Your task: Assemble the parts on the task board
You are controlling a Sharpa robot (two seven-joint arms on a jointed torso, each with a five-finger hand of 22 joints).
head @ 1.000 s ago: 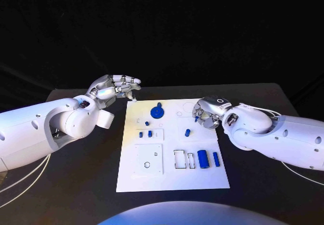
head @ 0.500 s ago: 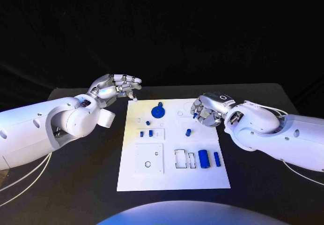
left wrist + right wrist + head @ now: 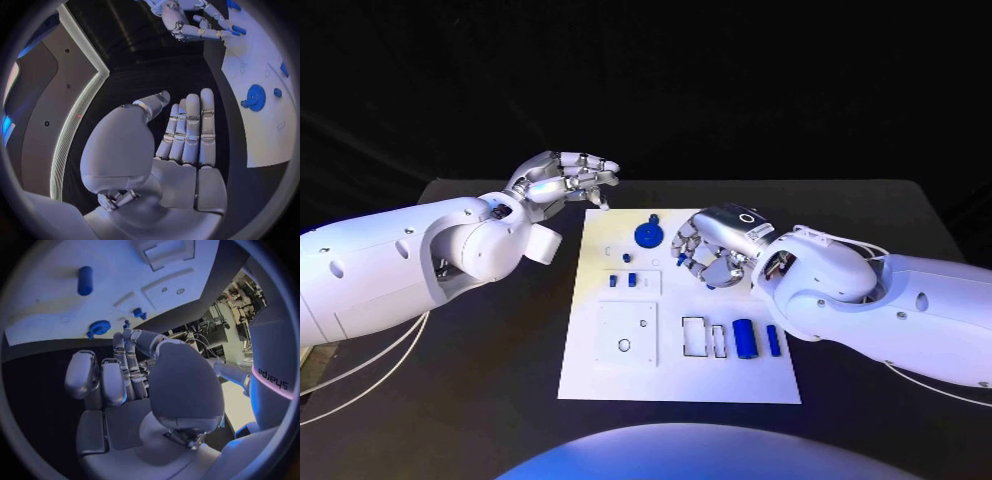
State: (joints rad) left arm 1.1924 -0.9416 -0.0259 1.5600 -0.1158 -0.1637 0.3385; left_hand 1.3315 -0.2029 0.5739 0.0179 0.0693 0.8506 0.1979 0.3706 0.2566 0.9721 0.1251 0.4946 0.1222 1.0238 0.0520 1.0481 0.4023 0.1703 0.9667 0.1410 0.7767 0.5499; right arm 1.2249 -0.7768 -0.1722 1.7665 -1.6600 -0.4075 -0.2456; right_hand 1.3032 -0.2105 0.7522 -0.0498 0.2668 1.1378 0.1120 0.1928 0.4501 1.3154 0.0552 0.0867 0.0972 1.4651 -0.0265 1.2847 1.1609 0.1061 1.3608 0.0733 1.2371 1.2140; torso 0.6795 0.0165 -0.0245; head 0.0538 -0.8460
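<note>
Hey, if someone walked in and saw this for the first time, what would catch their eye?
Probably the white task board in the middle of the black table, dotted with small blue parts such as a round blue disc near its far edge. Next, the right hand poised over the board, and the left hand raised beyond its far left corner.

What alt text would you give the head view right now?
Right hand hovers over the middle of the white task board, among small blue parts. Left hand is raised with fingers curled, off the board's far left corner, holding nothing visible.
</note>
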